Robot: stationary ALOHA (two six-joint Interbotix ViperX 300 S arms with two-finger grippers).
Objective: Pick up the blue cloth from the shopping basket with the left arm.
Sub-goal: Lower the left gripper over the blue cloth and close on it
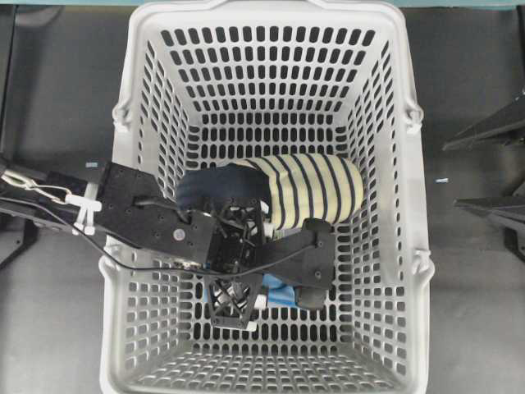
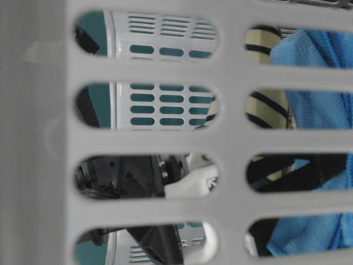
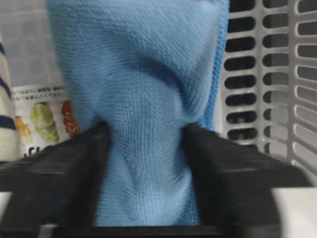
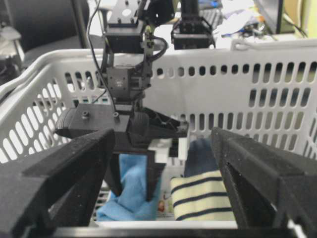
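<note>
**Blue cloth between the open fingers of my left pincer, inside the basket**

My left gripper (image 4: 132, 191) is open around the blue cloth (image 3: 141, 124), which lies between my two dark fingers (image 3: 54, 183). In my left wrist view the cloth's long axis runs up and down the picture, fanning wide beyond the fingers.

From overhead, my arm reaches in over the left wall of the grey shopping basket (image 1: 414, 164), and only a small blue patch shows under the gripper. The right wrist view shows more: the cloth rests between my open fingers with its lower end at the basket floor.

Just beside it lies a striped slipper (image 1: 316, 190), cream and navy, touching my gripper housing overhead. A printed leaflet (image 3: 42, 116) lies behind the cloth.

My right gripper (image 4: 163, 148) stands spread, outside the basket.
</note>
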